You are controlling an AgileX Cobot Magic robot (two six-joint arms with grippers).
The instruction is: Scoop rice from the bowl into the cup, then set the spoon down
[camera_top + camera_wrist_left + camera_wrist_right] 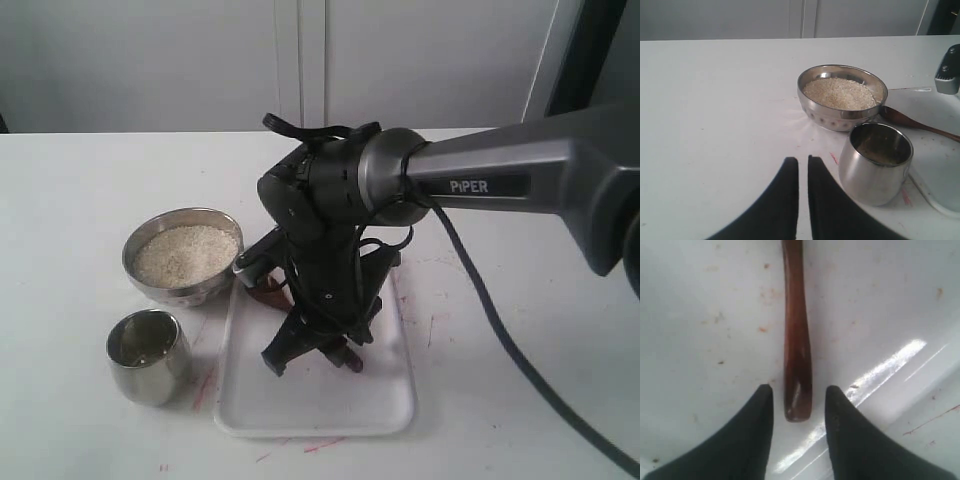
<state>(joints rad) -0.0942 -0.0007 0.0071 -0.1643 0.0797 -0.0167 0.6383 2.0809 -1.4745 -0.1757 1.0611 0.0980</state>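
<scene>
The steel bowl holds a heap of rice and stands at the white tray's far-left corner. In front of it is the steel cup, upright, with what looks like some grains in its bottom. On the tray lies the dark wooden spoon, its head toward the bowl. My right gripper hangs open over the tray, one finger on each side of the handle's end without touching it. My left gripper is shut and empty above the bare table near the cup.
The white tray lies right of the bowl and cup, speckled and with a raised rim. The right arm's dark body looms over the tray's middle. Red marks stain the white table around the tray.
</scene>
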